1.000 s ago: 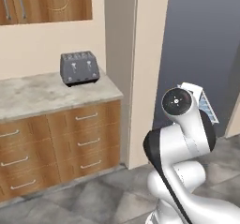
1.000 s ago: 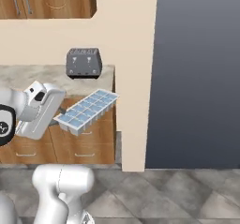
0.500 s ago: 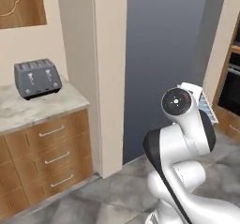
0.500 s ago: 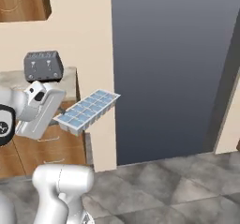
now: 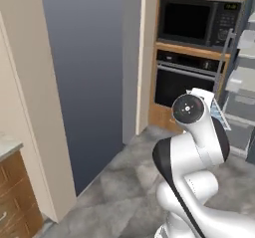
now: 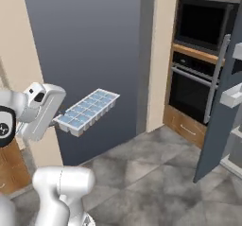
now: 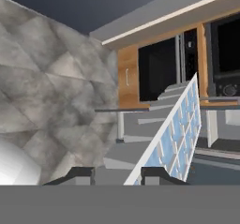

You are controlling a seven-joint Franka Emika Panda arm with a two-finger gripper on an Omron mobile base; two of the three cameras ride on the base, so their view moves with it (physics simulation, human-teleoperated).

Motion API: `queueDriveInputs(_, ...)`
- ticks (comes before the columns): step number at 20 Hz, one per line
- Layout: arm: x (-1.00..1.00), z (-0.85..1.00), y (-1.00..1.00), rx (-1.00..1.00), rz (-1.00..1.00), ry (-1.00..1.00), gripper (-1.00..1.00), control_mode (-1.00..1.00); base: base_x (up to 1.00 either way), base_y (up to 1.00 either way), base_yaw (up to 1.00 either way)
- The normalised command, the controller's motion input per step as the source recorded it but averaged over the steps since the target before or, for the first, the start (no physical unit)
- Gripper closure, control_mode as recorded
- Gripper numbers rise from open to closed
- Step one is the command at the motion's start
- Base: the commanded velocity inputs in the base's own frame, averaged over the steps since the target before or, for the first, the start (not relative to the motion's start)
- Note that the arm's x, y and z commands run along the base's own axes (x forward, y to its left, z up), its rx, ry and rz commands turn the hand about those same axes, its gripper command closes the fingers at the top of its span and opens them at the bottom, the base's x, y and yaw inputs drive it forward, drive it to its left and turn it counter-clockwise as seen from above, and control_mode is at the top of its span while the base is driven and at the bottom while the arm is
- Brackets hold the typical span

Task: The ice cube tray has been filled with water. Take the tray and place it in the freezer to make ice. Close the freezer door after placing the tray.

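Jaws [image 6: 57, 118]: closed narrow on 1 short end of the ice cube tray [image 6: 88, 110], which is held in the air above the grey floor [image 6: 156, 173].
Tray: roughly level, 2 rows of cells with pale blue water [image 6: 94, 104].
Behind tray: slate-blue panel between beige walls.
Right of it: black oven [image 6: 189, 85], black microwave [image 6: 201, 26].
Far right: freezer door [image 6: 220, 102] standing open, silver handle, white bins.

Base turned: oven [image 5: 182, 85], open freezer door [image 6: 218, 111].

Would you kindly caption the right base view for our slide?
Gripper carries the water-filled ice cube tray toward the open freezer door.
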Motion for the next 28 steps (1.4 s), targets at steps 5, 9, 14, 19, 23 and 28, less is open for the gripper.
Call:
queueDriveInputs(5,0.00,0.00,0.00,0.00,0.00,0.00,1.00,1.00,-0.20,0.00,-0.74)
queueDriveInputs(9,0.00,0.00,0.00,0.00,0.00,0.00,1.00,1.00,-0.06,0.00,-0.66)
queueDriveInputs(14,0.00,0.00,0.00,0.00,0.00,0.00,1.00,1.00,0.44,0.00,-0.37)
queueDriveInputs(19,0.00,0.00,0.00,0.00,0.00,0.00,1.00,1.00,1.00,0.00,-0.23)
queueDriveInputs(23,0.00,0.00,0.00,0.00,0.00,0.00,1.00,1.00,1.00,0.00,-0.16)
queueDriveInputs(28,0.00,0.00,0.00,0.00,0.00,0.00,1.00,1.00,0.90,-0.07,0.07)
